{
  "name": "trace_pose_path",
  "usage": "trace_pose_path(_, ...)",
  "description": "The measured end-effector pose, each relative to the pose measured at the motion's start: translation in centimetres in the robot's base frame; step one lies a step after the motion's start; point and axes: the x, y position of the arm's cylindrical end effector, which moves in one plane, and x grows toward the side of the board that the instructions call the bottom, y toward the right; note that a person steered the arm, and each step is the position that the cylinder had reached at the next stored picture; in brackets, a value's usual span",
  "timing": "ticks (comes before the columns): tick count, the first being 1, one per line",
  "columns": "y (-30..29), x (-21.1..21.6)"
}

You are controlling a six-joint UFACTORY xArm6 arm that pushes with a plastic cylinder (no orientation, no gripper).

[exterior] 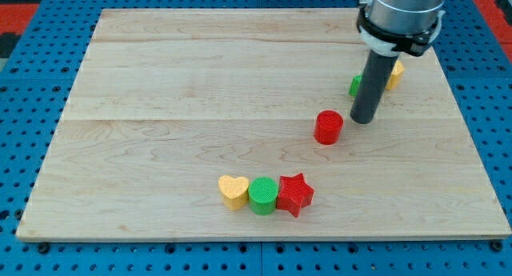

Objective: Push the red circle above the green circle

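No jaws are there, only my tip, set at three o'clock of the red circle. It should be nudged slowly toward eight o'clock, stopped above the green circle.

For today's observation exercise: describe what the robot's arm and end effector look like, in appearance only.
The arm's visible end is a grey metallic cylinder with a black band and a white ring beneath it. From it hangs a straight, dark, matte round rod ending in my tip, a blunt flat end. No cables or markings show.
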Motion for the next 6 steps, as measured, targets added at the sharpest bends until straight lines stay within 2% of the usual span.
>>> trace_pose_path(4,-7.9,2.0)
trace_pose_path(6,-9.9,2.0)
